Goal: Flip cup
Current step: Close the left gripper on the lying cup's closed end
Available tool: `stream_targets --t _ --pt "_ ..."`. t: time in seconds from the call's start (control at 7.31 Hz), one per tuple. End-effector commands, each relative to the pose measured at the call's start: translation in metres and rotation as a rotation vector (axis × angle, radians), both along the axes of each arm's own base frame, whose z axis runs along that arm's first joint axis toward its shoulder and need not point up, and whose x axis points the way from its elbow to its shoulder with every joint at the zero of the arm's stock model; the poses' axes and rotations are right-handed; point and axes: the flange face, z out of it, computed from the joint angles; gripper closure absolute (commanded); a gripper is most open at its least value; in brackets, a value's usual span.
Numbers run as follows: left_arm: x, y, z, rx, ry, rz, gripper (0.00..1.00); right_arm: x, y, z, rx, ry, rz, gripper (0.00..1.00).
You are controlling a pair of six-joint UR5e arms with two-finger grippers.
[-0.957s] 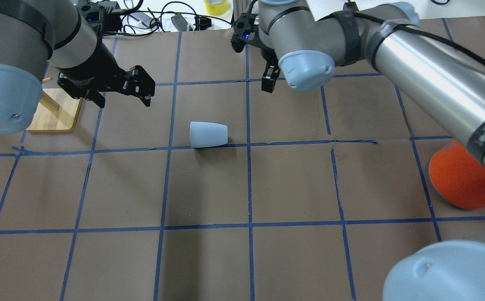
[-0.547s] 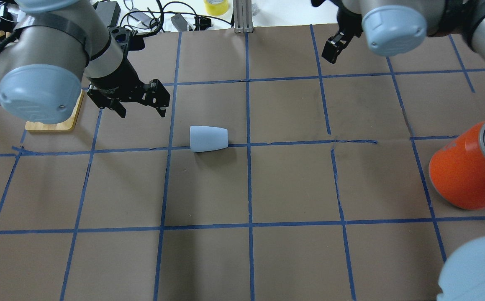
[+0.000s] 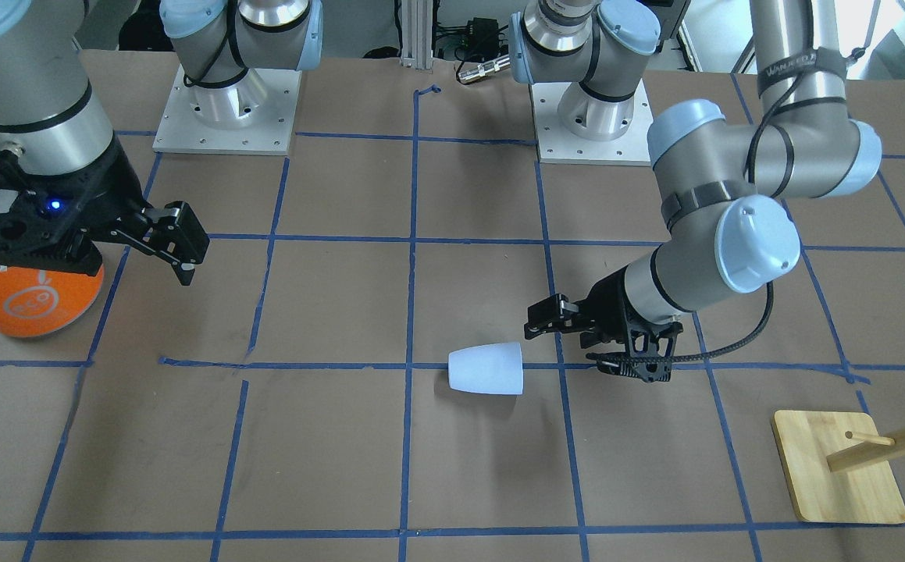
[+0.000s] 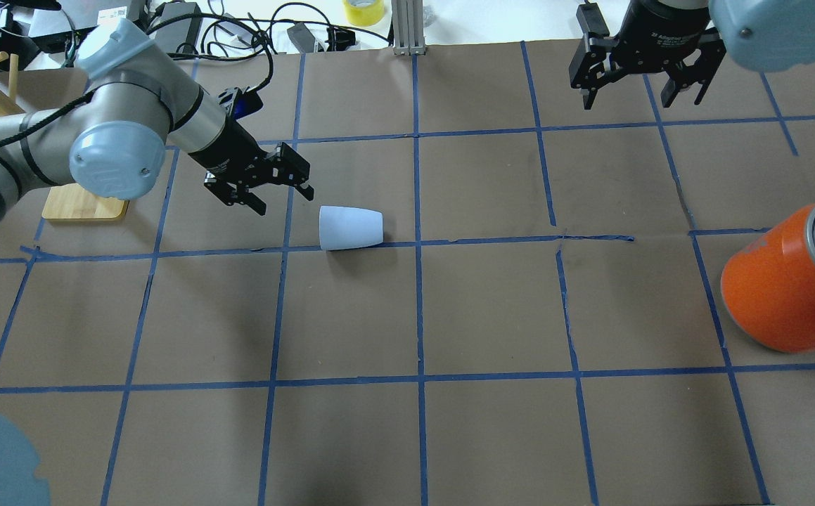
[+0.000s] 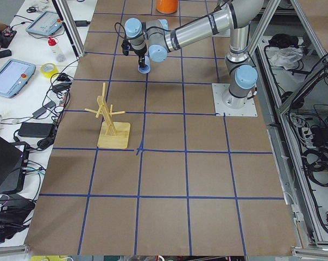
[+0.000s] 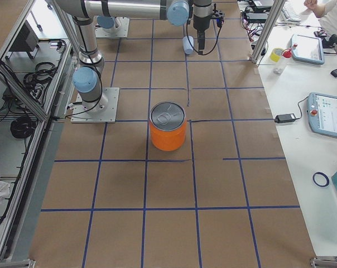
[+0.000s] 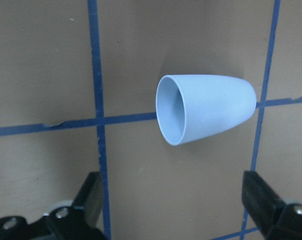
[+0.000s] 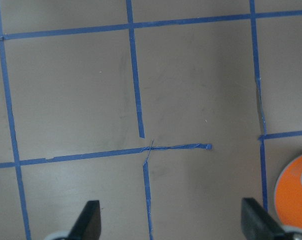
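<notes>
A: Where does the flip stand?

B: Not begun, I'd judge. The cup (image 4: 350, 227) lies on its side on the worktop (image 4: 491, 316), resting along a blue tape line, mouth toward the left gripper (image 4: 266, 190). Nothing has hold of it.

A: And the arms?

B: The left gripper hovers just beside the cup's open end, apart from it, fingers (image 7: 93, 192) spread wide and empty; in the wrist view the cup sits ahead of the gap, not yet between them. The right gripper (image 4: 643, 84) hangs well away over the far side of the worktop, also spread and empty.

A: So what's left?

B: All of it, it seems: close in, grip the wall, turn it upright, release.

A: How will it handle?

B: It's a small tapered tumbler, pale blue-white, smooth matt plastic with a thin rim, bluish inside. Likely light and prone to roll along its curved side if nudged. The worktop is brown paper-like sheet gridded with blue tape, slightly scuffed.

A: Anything else about?

B: A big glossy orange can (image 4: 787, 288) with a silver lid, well apart, and a bamboo peg stand (image 3: 842, 468) beyond the left arm
</notes>
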Motion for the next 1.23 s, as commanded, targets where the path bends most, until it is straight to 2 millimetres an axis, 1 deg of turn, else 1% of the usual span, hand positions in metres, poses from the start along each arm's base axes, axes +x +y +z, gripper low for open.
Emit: stream_targets --t 0.0,0.14,0.27,0.41,0.55,0.68,0.82,0.96,1.09 --pt "-0.008 -0.013 -0.065 0.028 0.145 -0.018 0.06 0.008 0.007 -0.005 0.017 -0.004 -0.020 0.00" --pt "-0.012 -0.019 -0.079 0.021 0.195 -0.004 0.14 0.010 0.006 -0.008 0.019 -0.013 -0.018 0.00" --pt "-0.022 -0.020 -0.076 0.009 0.264 0.000 0.62 0.010 0.008 -0.006 0.020 -0.011 -0.018 0.00" --pt "-0.030 -0.020 -0.072 0.015 0.303 0.031 1.00 0.010 0.010 -0.005 0.020 -0.011 -0.018 0.00" --pt "-0.038 -0.021 -0.058 0.013 0.400 0.066 1.00 0.010 0.009 -0.006 0.020 -0.013 -0.018 0.00" --pt "-0.039 -0.020 -0.046 0.011 0.414 0.084 1.00 0.013 0.009 -0.004 0.016 -0.040 -0.016 0.00" --pt "-0.040 -0.020 -0.042 0.009 0.425 0.094 1.00 0.015 0.008 -0.003 0.005 -0.068 -0.035 0.00" --pt "-0.040 -0.022 -0.037 0.045 0.414 0.168 1.00 0.014 0.009 -0.004 0.012 -0.052 -0.050 0.00" --pt "-0.041 -0.025 -0.024 0.043 0.399 0.239 1.00 0.010 0.011 0.000 0.003 -0.053 -0.070 0.00"
